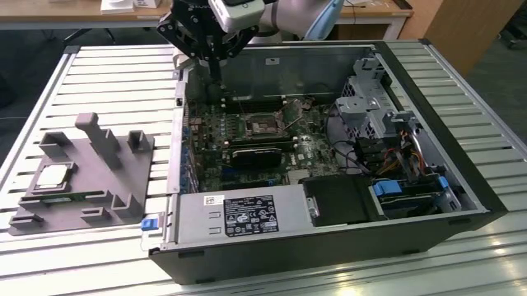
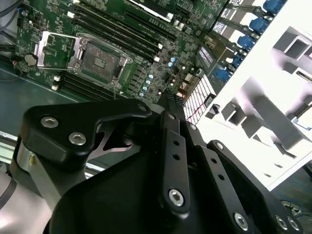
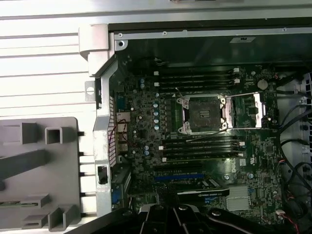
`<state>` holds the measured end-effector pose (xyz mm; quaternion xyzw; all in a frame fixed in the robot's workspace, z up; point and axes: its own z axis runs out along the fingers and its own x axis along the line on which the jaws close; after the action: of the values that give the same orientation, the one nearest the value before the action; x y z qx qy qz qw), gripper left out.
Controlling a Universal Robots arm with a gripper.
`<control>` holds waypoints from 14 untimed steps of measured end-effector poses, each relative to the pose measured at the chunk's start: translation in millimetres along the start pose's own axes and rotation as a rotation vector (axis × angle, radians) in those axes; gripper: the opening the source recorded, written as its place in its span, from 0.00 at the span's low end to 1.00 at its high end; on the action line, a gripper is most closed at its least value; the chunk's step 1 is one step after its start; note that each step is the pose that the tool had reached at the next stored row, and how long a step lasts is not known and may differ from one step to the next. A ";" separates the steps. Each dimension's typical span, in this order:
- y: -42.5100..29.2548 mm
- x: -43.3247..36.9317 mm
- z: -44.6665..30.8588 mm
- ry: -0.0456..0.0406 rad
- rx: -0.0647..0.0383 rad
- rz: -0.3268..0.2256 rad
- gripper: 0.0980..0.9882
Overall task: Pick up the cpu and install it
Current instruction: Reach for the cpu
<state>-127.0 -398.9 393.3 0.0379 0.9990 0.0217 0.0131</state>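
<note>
I see my gripper pressed together and empty, hanging over the far left rim of the open case. The cpu lies flat on the grey fixture at the exterior view's left, well apart from the case. The socket stands open with clear room above it.

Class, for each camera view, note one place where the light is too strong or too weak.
Second wrist view: the grey fixture is washed out nearly white, while the motherboard is evenly lit. First wrist view: the slatted table glares pale; the computer case is shadowed along its inner wall. Exterior view: even light, the cpu pale on the fixture.
</note>
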 end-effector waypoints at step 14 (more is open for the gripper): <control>-0.4 5.1 -0.1 0.0000 0.000 0.000 0.01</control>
<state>-132.1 -398.9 393.3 0.0378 0.9990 0.0217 0.0131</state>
